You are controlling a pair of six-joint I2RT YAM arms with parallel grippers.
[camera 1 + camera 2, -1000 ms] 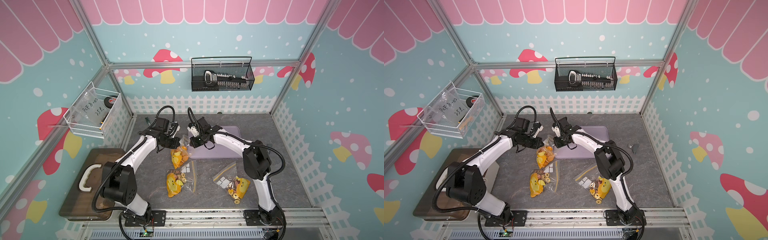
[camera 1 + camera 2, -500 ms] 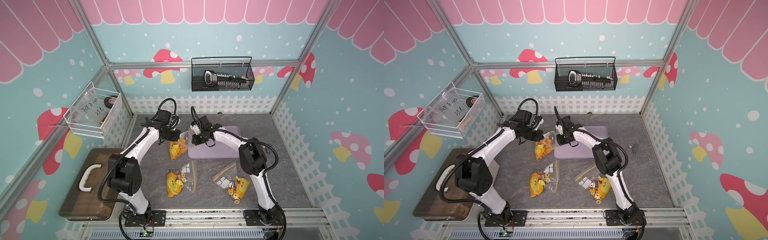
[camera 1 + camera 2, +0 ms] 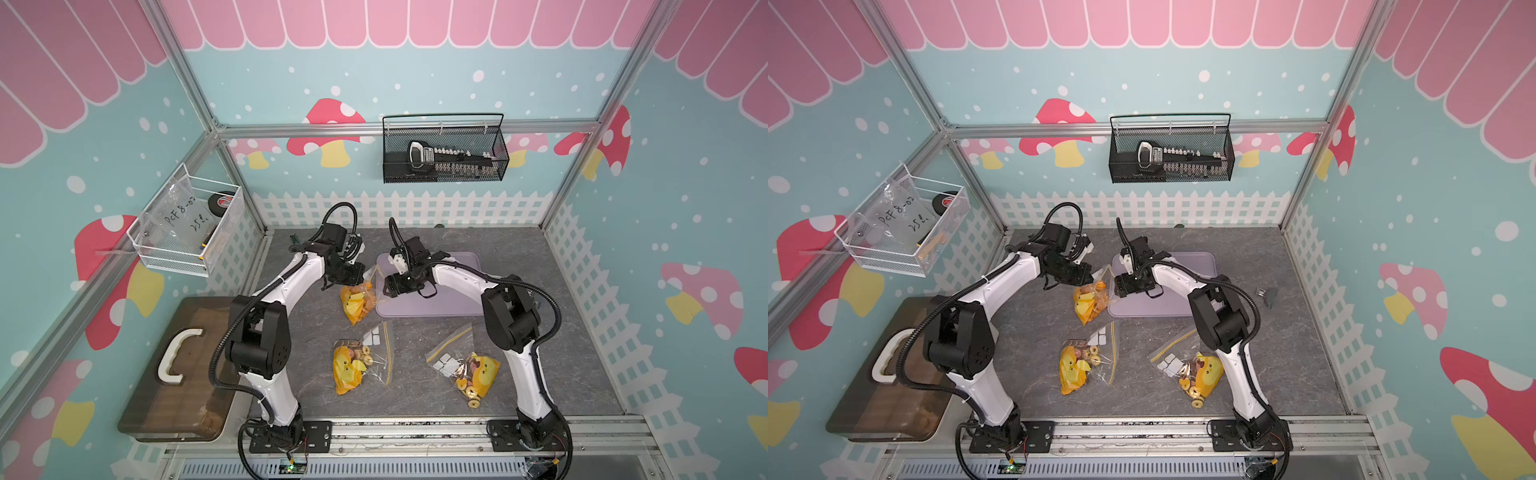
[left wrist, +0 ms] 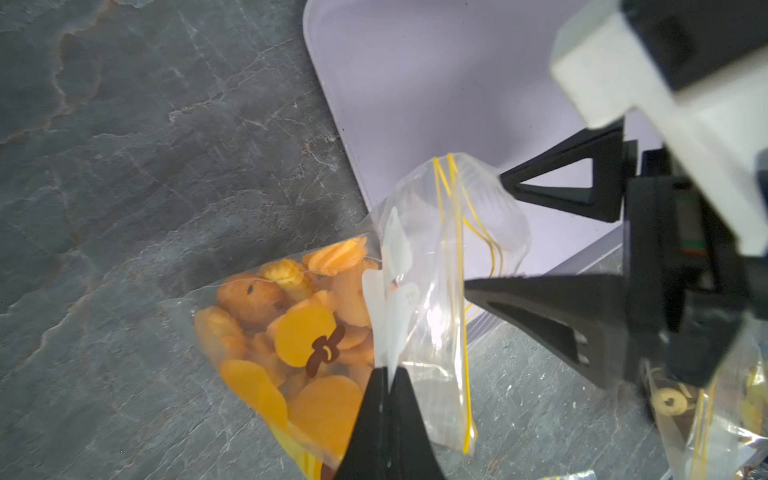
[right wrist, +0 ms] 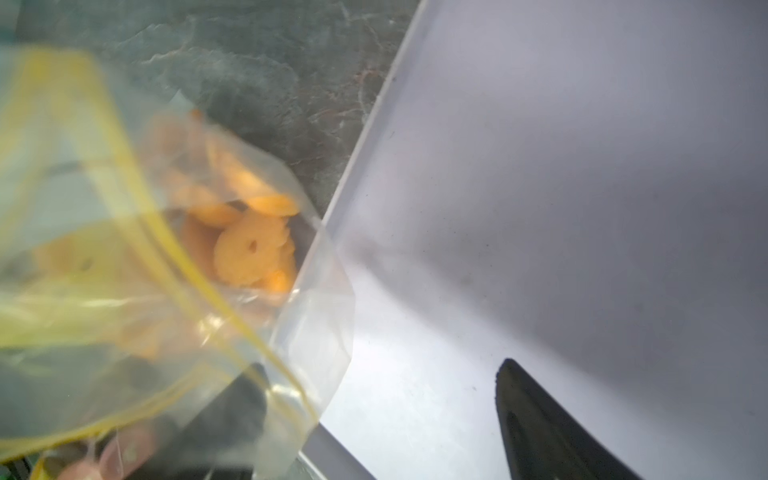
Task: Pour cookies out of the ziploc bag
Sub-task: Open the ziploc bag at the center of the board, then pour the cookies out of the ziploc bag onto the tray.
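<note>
The left gripper (image 4: 386, 374) is squeezing tight on the clear ziploc bag (image 4: 415, 249) — its two black fingers are pressing together with the plastic pinched between them. The bag is reaching down to the table from that grip. The cookies (image 4: 299, 328) are sitting in a pile in the bag's low end, right under the left gripper. They are orange and golden, and all the ones that show are lying inside the bag.

The right gripper (image 4: 484, 232) is standing wide open and is not gripping anything. The bag's yellow-lined top is sitting right at its fingertips — whether it is touching them, I cannot tell.

A lilac tray (image 3: 449, 303) is lying under the right gripper. The full end of the bag is resting on the grey table (image 4: 124, 166), just beside the tray's edge. Two more bags (image 3: 360, 368) are lying on the table, well apart from both grippers, closer to the arms' bases.
</note>
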